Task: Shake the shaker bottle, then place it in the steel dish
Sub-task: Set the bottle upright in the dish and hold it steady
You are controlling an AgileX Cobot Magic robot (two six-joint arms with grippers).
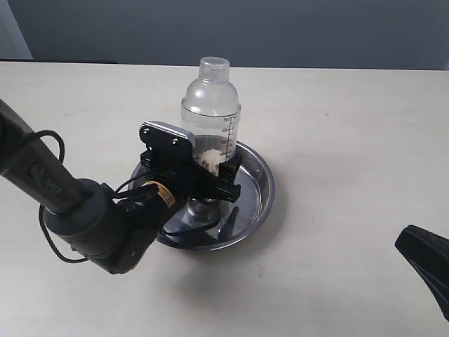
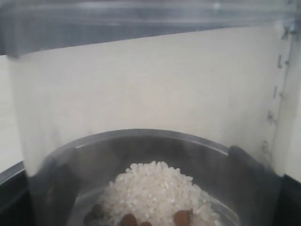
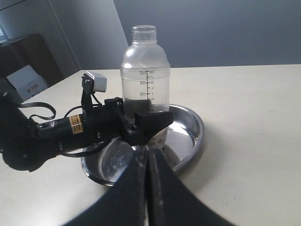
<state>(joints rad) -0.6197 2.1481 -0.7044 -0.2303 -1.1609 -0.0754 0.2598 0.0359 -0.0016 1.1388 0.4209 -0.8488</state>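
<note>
My left claw [image 1: 210, 177] was clamped on the lower body of the clear plastic, dome-topped shaker bottle [image 1: 210, 105]. The bottle stood upright between the fingers, inside the round, shallow, shiny steel dish [image 1: 258, 188] beneath the claw. Its base was still held a little above the dish floor. White grains and brown bits [image 2: 155, 193] lay heaped inside, just ahead of the claw. My right claw [image 3: 147, 188], well apart from the left, had its fingers pressed together, holding nothing.
</note>
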